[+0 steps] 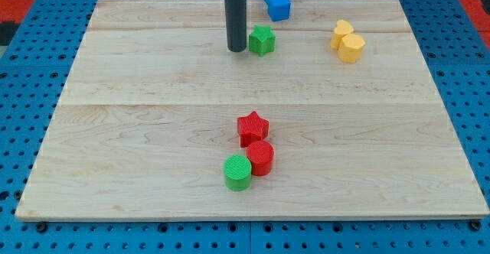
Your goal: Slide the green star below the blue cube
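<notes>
Upright, my tip (236, 49) stands just left of the green star (261, 40), below the blue cube (276, 1); no claw shows.

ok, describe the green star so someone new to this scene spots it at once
Start at the wooden board and look along its top edge, near the middle, where the dark rod comes down. The green star sits just to the view's right of my tip, with the blue cube above it. The other green block, the green cylinder, is round and sits near the bottom beside two red blocks.
</notes>
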### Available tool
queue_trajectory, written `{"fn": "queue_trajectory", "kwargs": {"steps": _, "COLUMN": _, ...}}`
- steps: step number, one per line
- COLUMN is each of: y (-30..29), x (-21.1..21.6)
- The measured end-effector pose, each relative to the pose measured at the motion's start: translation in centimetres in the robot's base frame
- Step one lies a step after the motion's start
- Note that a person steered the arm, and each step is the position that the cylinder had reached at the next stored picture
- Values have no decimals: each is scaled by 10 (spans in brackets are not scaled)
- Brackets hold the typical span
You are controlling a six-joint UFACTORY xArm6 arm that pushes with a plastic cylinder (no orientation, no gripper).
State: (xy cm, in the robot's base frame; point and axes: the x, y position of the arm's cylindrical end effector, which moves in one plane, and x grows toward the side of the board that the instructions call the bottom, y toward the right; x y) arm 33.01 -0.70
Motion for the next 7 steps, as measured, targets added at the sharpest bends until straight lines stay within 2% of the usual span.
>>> {"fn": "queue_trajectory", "kwargs": {"steps": 1, "y": 39, "x": -3}}
{"fn": "queue_trajectory", "kwargs": {"steps": 2, "y": 39, "x": -33}}
{"fn": "queue_trajectory", "kwargs": {"steps": 3, "y": 15, "x": 2}}
{"fn": "queue_trajectory", "kwargs": {"steps": 4, "y": -83, "x": 65}}
{"fn": "queue_trajectory", "kwargs": {"steps": 5, "y": -105, "x": 174}}
{"fn": "queue_trajectory", "kwargs": {"steps": 6, "y": -110, "x": 258}}
{"fn": "queue_trajectory", "kwargs": {"steps": 7, "y": -15, "x": 289}}
